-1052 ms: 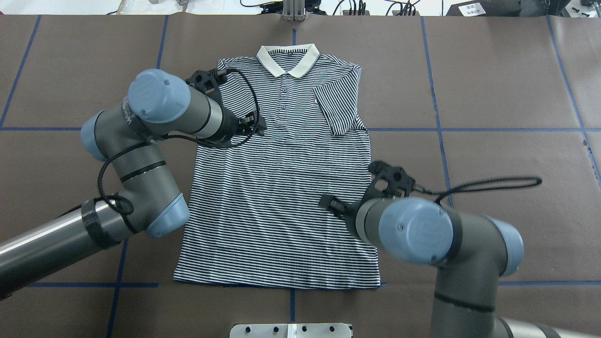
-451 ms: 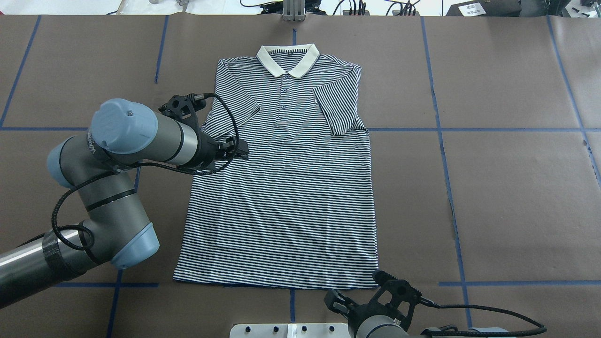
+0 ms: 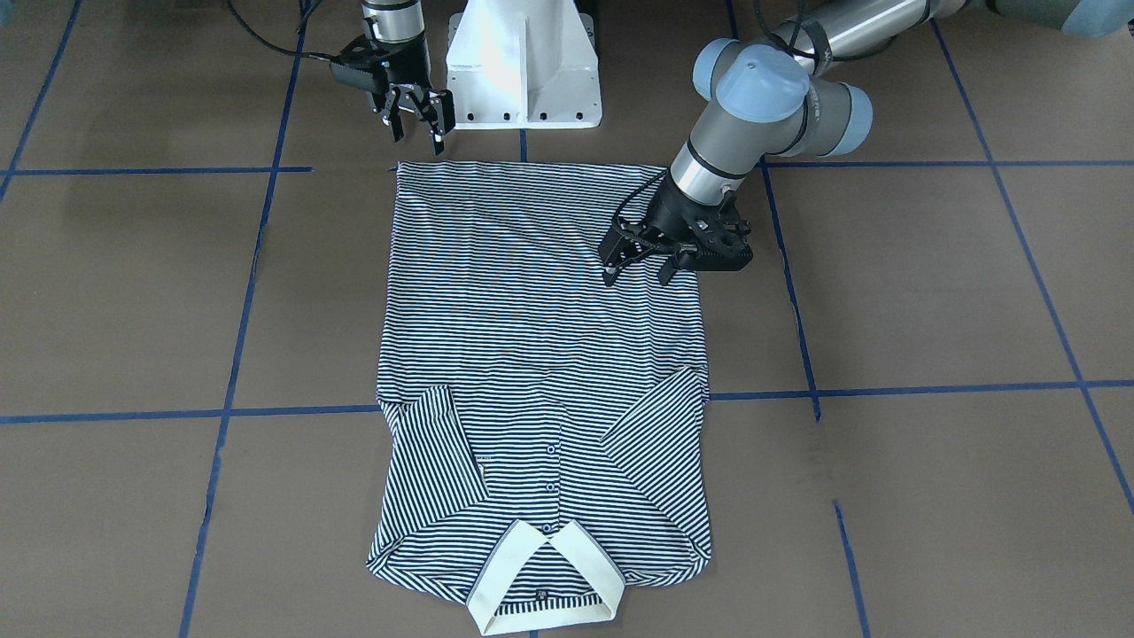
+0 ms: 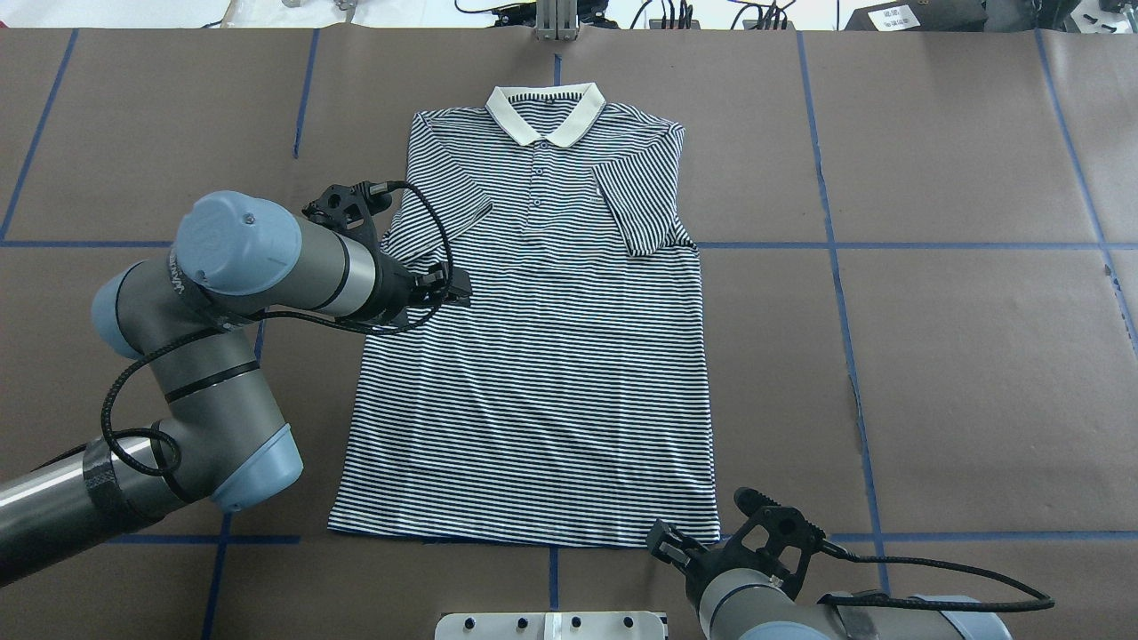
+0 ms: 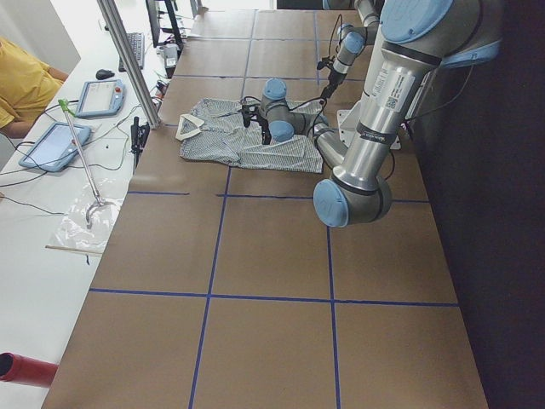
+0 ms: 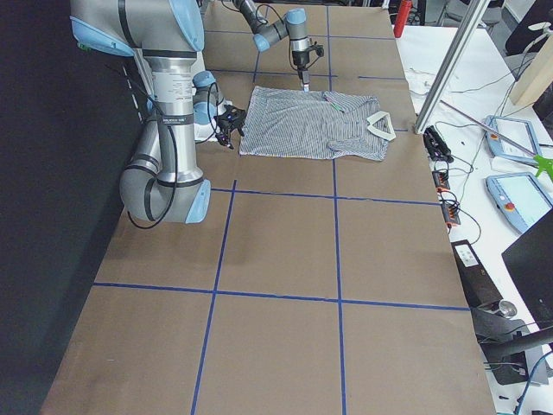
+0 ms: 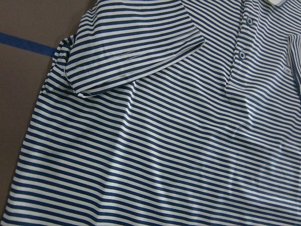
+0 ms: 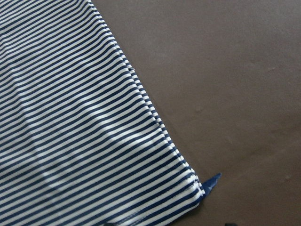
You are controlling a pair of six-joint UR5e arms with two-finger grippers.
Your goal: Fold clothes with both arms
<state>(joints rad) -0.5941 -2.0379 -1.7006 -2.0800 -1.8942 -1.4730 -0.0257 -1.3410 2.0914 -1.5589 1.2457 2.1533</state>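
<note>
Brown paper covers the one long table (image 4: 933, 356), crossed by blue tape lines (image 4: 933, 245), with my single white pedestal (image 3: 523, 62) at the near edge. Two arms reach over it: my left arm (image 4: 222, 293) bends in from the side, and my right arm (image 4: 773, 604) is tucked low, close to the pedestal. One polo shirt (image 4: 542, 356) lies flat, front up, in the middle of the table, its hem toward me and its collar on the far side. Its two sleeves (image 4: 636, 200) are both folded inward over the chest. My left claw (image 3: 636, 270) hangs over the shirt's left side, just on my side of the folded sleeve there; its fingers are spread apart and grip nothing, and I cannot tell whether the tips touch the cloth. My right claw (image 3: 415, 133) is off the shirt, over bare paper just past the hem near its right corner, fingers likewise parted with nothing between them; its wrist view looks down on that corner, where a scrap of blue tape pokes out from under the fabric. One cream collar (image 4: 544, 111) lies open, and beneath it I count three small buttons (image 3: 549, 486) down the placket.
</note>
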